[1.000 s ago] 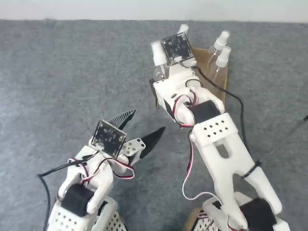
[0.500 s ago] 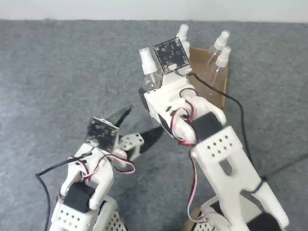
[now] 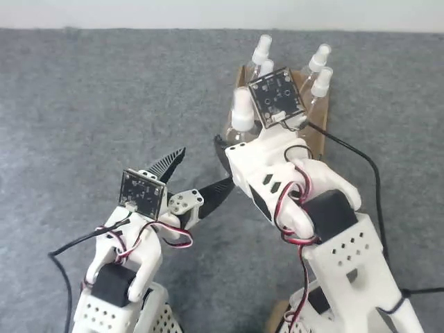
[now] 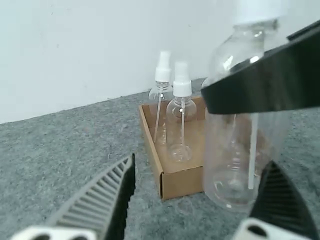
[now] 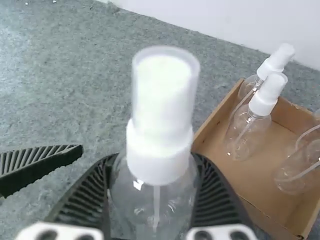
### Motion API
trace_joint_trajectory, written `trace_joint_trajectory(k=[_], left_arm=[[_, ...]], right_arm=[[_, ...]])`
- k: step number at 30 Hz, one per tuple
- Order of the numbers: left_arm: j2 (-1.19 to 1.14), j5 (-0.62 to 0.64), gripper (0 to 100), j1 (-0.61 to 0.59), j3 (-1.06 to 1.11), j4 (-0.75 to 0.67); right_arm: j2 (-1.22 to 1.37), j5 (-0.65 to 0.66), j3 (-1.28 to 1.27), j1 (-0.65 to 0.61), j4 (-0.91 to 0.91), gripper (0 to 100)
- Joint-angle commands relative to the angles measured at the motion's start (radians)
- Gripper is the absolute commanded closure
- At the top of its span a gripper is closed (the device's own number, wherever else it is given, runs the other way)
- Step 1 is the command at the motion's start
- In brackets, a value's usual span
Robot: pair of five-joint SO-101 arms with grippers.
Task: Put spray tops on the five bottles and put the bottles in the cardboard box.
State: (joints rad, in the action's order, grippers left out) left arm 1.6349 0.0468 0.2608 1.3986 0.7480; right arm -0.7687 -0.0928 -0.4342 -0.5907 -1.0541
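Four capped bottles (image 3: 320,90) standing in cardboard box (image 4: 175,184). Fifth bottle (image 5: 153,197), spray top on, pinched in right gripper (image 5: 154,160) beside box wall; not yet boxed. Left gripper (image 3: 207,166) spread, empty.

The bottle (image 5: 152,200) is glossy clear plastic, the cardboard box (image 5: 261,181) matt, the carpet (image 3: 104,90) rough.

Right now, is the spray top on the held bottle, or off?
On. The white spray top caps the bottle in the right gripper, its tube hanging down inside.
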Motion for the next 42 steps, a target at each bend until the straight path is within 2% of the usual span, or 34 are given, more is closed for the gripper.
trace_joint_trajectory(k=[1,3,7,11,16,21,35,42], left_arm=[[0.005,0.012,64,-0.008,-0.005,-0.023],[0.005,0.009,64,-0.008,-0.005,-0.023],[0.005,0.008,65,-0.012,-0.005,-0.020],[0.008,0.006,70,-0.020,-0.005,-0.015],[0.012,0.015,87,-0.153,-0.005,-0.038],[0.009,0.015,99,-0.153,-0.005,-0.043],[0.006,0.015,99,-0.152,-0.004,-0.044],[0.006,0.015,99,-0.152,-0.004,-0.044]], right_arm=[[-0.047,-0.006,0.044,-0.002,0.002,99.3],[-0.047,-0.003,0.035,0.013,0.028,99.3],[-0.033,0.048,0.009,0.131,0.162,99.3],[0.048,0.057,-0.044,0.242,0.295,99.3],[0.176,0.054,-0.117,0.297,0.447,99.3],[0.246,0.057,-0.192,0.331,0.591,99.3],[0.397,0.057,-0.244,0.335,0.736,99.3],[0.466,0.058,-0.244,0.387,0.792,99.3]])
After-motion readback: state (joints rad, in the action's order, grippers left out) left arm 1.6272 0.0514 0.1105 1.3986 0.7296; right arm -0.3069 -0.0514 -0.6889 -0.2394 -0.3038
